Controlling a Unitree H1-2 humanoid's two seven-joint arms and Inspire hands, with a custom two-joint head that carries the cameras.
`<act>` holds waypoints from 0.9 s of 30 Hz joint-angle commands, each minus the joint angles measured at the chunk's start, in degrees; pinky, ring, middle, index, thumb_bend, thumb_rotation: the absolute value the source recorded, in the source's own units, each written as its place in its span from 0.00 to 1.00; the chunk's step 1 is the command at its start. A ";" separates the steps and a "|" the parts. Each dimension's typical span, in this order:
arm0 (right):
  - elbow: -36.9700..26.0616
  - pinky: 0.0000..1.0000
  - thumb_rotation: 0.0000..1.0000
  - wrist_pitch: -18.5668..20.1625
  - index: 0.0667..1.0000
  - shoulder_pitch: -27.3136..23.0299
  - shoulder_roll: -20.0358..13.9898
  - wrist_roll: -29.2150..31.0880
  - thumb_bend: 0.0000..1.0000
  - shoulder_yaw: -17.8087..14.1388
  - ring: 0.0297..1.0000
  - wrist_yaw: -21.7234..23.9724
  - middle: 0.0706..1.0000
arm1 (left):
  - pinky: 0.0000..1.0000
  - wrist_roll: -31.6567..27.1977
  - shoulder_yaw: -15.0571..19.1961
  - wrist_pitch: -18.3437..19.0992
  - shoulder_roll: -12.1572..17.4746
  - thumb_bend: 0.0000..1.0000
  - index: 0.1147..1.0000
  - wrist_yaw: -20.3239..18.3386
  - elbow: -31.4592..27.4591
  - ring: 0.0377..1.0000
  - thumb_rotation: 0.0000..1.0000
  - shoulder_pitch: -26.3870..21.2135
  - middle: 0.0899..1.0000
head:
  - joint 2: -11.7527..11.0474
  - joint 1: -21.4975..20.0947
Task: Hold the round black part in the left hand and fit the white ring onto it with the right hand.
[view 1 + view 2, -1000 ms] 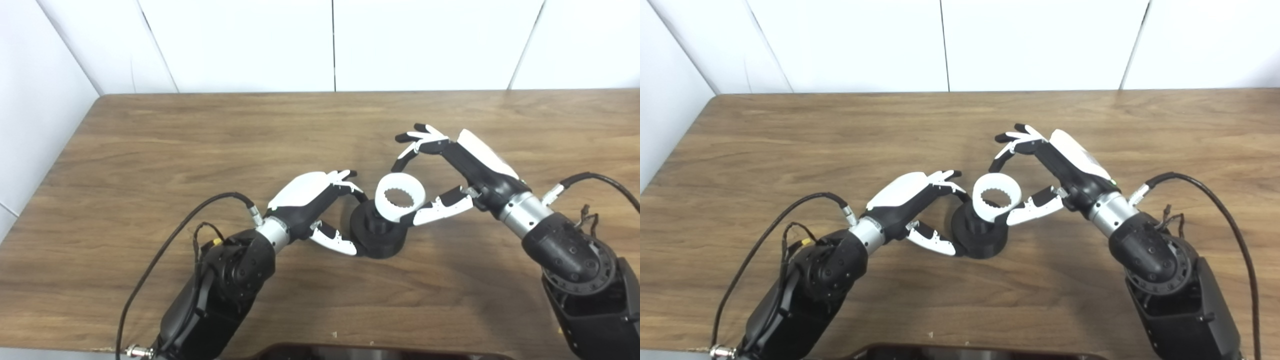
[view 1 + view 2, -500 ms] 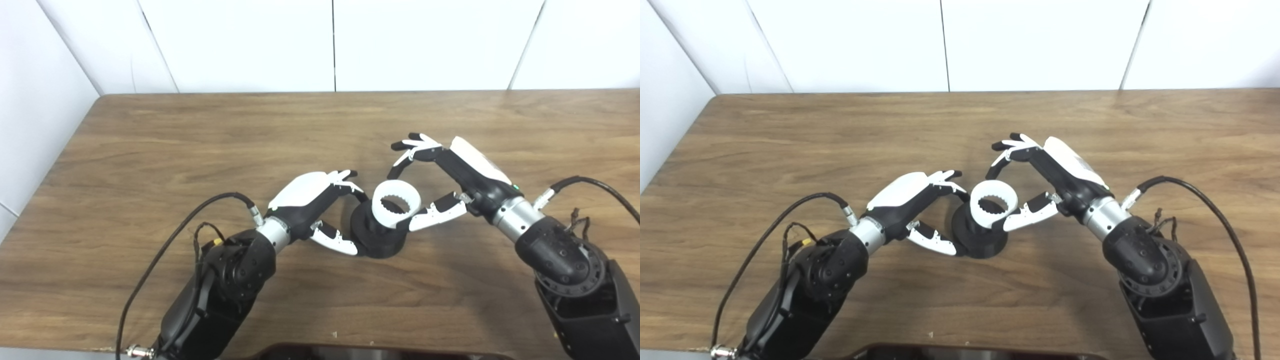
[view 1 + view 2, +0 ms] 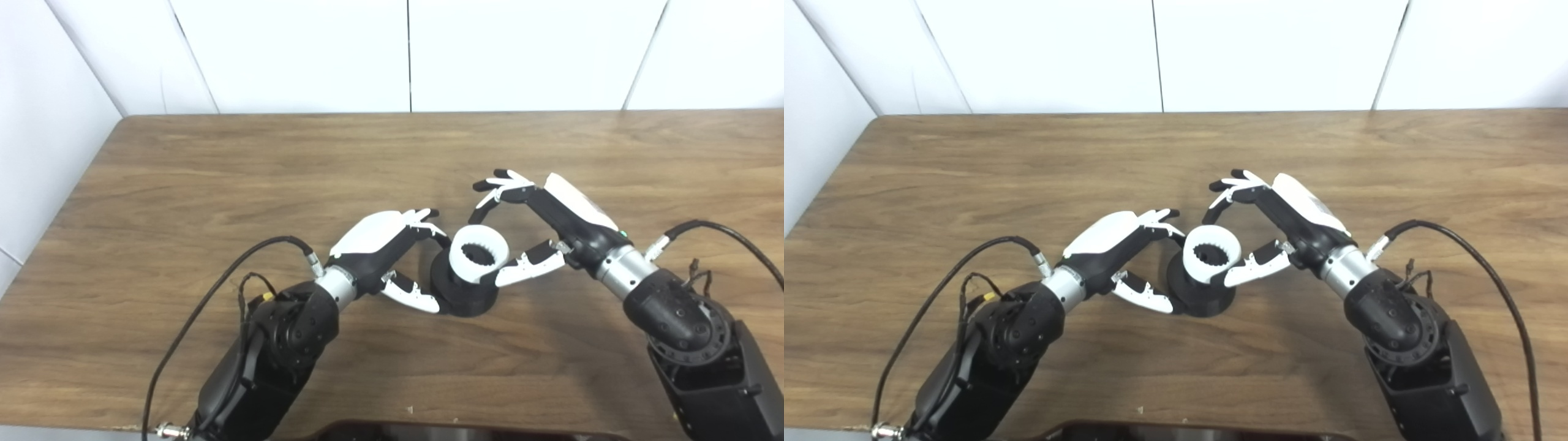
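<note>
Item 1: round black plastic part [image 3: 463, 293], a stepped disc with a raised hub. It stands on the brown wood-grain table [image 3: 245, 171], near the middle. The left hand [image 3: 392, 257] clasps it, thumb at the near edge of the base and fingers curled round the far side; this grip likely steadies it against the push of fitting.

Item 2: white plastic ring [image 3: 478, 253], toothed on its inner edge. It sits over the hub of the black part, slightly tilted toward the camera. Whether it is fully seated cannot be told.

Item 3: right hand [image 3: 545, 226]. Its thumb presses against the ring's near right side. Its fingers arch over the far side, spread and curled, their tips close to the ring's rim; contact there is unclear. The pinch probably serves to guide the ring down squarely.

Item 4: black cables [image 3: 214, 294], trailing from both wrists and clear of the work.

Judgement: the fitting step is in hand. Inner teeth may need aligning with the hub before pressing down.
</note>
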 commanded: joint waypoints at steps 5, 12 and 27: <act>-1.02 0.92 0.15 -1.02 0.45 -1.63 0.41 -0.68 0.52 0.15 0.98 -0.61 0.86 | 0.86 -1.28 -1.12 0.17 -0.83 0.83 0.71 -1.92 0.06 1.00 0.28 -0.71 0.99 | 0.06 0.13; -0.82 0.94 0.15 -0.71 0.45 -1.68 0.75 -0.39 0.53 0.16 0.99 -0.45 0.86 | 0.84 -0.84 -1.28 -0.31 -0.85 0.84 0.70 -1.45 0.25 1.00 0.29 -0.73 0.99 | 0.00 0.19; -0.77 0.96 0.15 -1.11 0.45 -1.57 0.41 -0.75 0.53 0.46 0.99 0.06 0.87 | 0.84 -1.15 -1.16 -1.13 -0.95 0.84 0.70 -0.95 0.97 1.00 0.30 -1.00 0.99 | 0.35 0.20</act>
